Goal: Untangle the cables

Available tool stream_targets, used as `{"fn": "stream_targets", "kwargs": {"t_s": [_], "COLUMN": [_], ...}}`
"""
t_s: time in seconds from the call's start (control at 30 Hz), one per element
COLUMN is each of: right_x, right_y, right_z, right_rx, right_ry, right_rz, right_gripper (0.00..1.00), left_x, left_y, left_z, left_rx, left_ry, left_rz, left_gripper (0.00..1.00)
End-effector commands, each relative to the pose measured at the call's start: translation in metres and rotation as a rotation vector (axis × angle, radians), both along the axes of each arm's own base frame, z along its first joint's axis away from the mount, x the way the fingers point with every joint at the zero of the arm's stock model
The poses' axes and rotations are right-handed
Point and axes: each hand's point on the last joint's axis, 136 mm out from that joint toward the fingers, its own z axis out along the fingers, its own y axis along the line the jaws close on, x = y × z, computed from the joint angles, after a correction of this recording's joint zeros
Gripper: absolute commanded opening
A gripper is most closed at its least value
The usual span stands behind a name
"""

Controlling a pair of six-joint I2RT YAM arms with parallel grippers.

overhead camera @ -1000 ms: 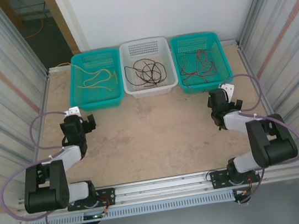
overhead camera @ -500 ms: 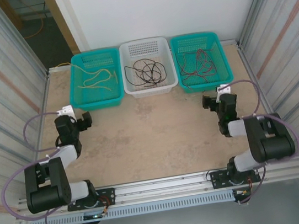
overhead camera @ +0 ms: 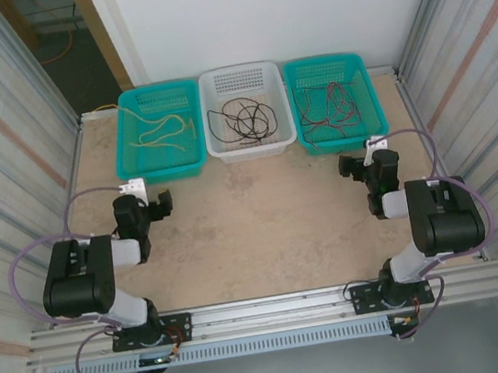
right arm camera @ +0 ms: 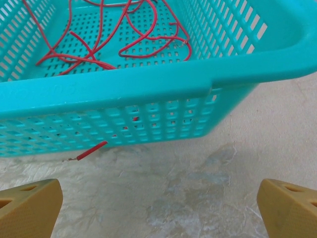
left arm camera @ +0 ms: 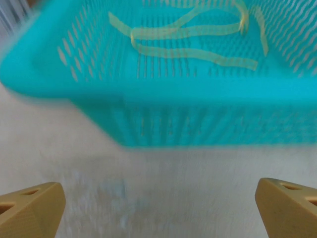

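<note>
Top external: three baskets sit along the far edge of the table [overhead camera: 255, 232]. The yellow cables [overhead camera: 160, 132] are in the left teal basket [overhead camera: 162, 172], the black cables [overhead camera: 244, 120] in the white basket [overhead camera: 253, 150], and the red cables [overhead camera: 327, 111] in the right teal basket [overhead camera: 347, 143]. Colours look split by basket already. Within each basket the strands loop over each other, black and red worst. My read: sorting is done or close, with in-basket crossings possibly left.

Low over the table, the left gripper [overhead camera: 161, 204] sits just short of the left teal basket. The right gripper [overhead camera: 348, 167] sits likewise in front of the right teal one. Both face their baskets. Wrist views show each pair of fingers spread wide, tips at the bottom corners, nothing between them. Both are empty.

Key relation, right wrist: a red wire end [right arm camera: 91, 150] pokes out through the basket's front wall onto the table. It is ahead of the gripper and left of its centre line. Its long axis slants, the free tip pointing down-left toward the finger [right arm camera: 29, 206] on that side. The rest runs back through the mesh. The right arm is nearer by far. Likely risk if it's pulled: it snags the mesh or drags the basket.

Left wrist is blurred. The yellow strands lie mostly crosswise, ahead of the fingers and beyond the basket wall.
</note>
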Motion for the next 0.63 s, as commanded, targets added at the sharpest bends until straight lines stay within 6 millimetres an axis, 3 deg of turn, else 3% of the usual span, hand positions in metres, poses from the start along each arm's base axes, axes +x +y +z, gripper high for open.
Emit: {"fn": "stream_targets", "kwargs": {"t_s": [0.0, 0.6], "right_x": [0.0037, 0.0037], "right_y": [0.0009, 0.0032], "right_z": [0.0075, 0.0068], "right_rx": [0.013, 0.02], "right_ry": [-0.017, -0.015], "right_rz": [-0.006, 0.012], "right_gripper": [0.99, 0.99], "left_x": [0.0151, 0.0161], "left_y": [-0.0007, 0.0003], "left_z": [0.0259, 0.0275], "left_rx": [-0.001, 0.069], "left_ry": [-0.058, -0.07], "left_rz": [-0.011, 0.04], "left_gripper": [0.99, 0.99]}}
